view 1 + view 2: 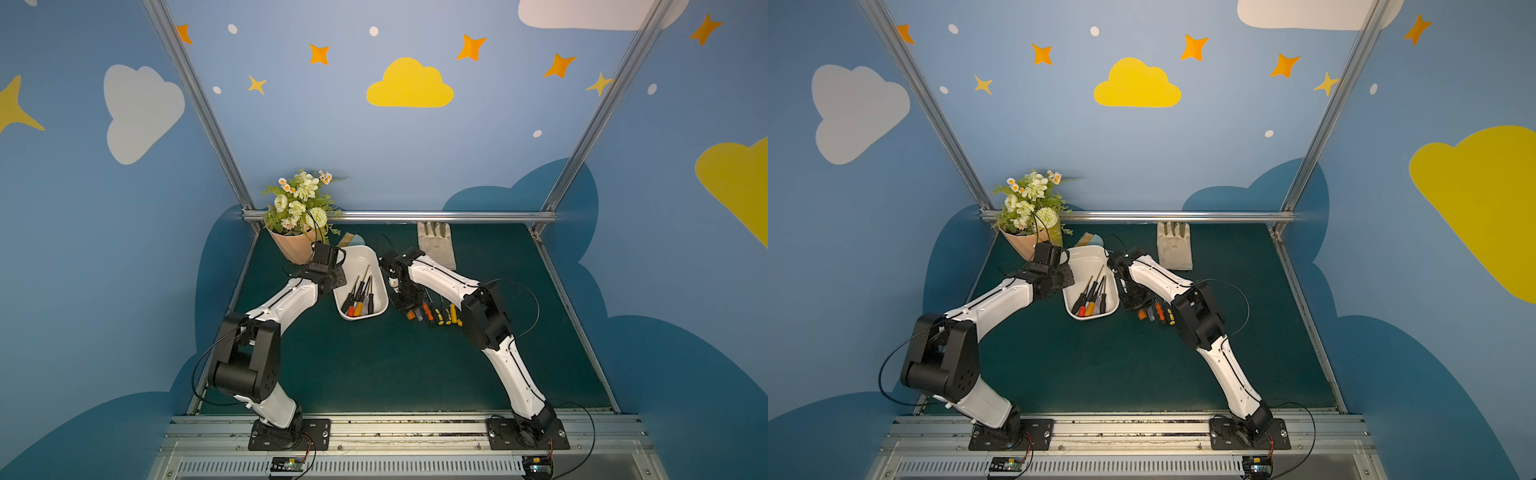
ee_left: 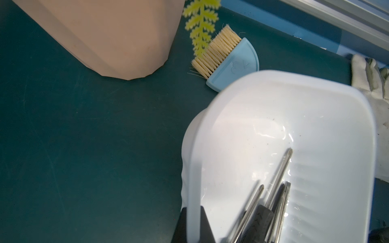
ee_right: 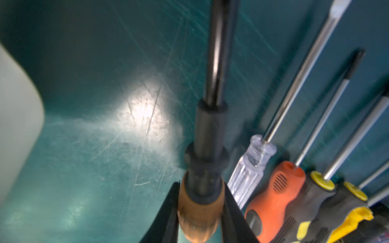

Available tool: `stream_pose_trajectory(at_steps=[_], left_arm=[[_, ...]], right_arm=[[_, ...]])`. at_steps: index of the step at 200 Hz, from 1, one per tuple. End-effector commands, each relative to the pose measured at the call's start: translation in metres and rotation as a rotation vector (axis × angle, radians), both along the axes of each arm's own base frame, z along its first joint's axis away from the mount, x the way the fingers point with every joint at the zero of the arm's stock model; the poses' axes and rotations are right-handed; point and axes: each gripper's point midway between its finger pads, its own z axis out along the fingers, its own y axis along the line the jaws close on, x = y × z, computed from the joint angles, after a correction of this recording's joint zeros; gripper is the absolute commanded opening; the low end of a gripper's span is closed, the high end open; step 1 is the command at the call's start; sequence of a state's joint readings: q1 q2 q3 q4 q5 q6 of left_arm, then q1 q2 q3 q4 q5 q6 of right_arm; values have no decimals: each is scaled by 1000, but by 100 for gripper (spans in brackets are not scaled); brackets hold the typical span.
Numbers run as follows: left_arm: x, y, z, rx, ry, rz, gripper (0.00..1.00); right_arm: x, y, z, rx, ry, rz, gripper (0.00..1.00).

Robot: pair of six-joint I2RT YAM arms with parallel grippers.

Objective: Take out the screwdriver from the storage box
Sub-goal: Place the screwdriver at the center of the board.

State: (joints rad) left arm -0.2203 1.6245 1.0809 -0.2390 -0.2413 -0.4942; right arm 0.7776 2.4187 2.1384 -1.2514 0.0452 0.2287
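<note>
Right wrist view alone shows right tool (image 3: 200, 212) pinching a brown-handled screwdriver (image 3: 208, 134); left tool (image 2: 193, 225) clamps storage box (image 2: 294, 101) rim. Scratched green surface (image 3: 101, 160), cloud-painted walls (image 1: 374, 145).

Both arms (image 1: 291, 297) have white shells, black joints, looping black cables (image 1: 538, 309) and screwed black base plates (image 1: 318, 432).

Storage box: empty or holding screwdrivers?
Not empty. Several screwdrivers lie inside the storage box, handles toward its near end, in both top views.
</note>
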Motion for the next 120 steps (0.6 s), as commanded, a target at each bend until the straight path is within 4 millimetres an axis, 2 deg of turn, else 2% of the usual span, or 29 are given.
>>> stream_pose_trajectory(at_steps=[1,39,77,120], left_arm=[[12,-3,35,-38,-101,-2,2],[12,-4,34,-45,-99,-4,2],[12,-4,34,-45,-99,-4,2],[12,-4,32,-46,-95,-5,2]], right_arm=[[-1,-3,-3,-3,44,-42,0],[2,-11,-14,-16,79,-86,0],[1,-28,-24,-68,102,-132,0],[5,-37,-20,-97,72,-140,0]])
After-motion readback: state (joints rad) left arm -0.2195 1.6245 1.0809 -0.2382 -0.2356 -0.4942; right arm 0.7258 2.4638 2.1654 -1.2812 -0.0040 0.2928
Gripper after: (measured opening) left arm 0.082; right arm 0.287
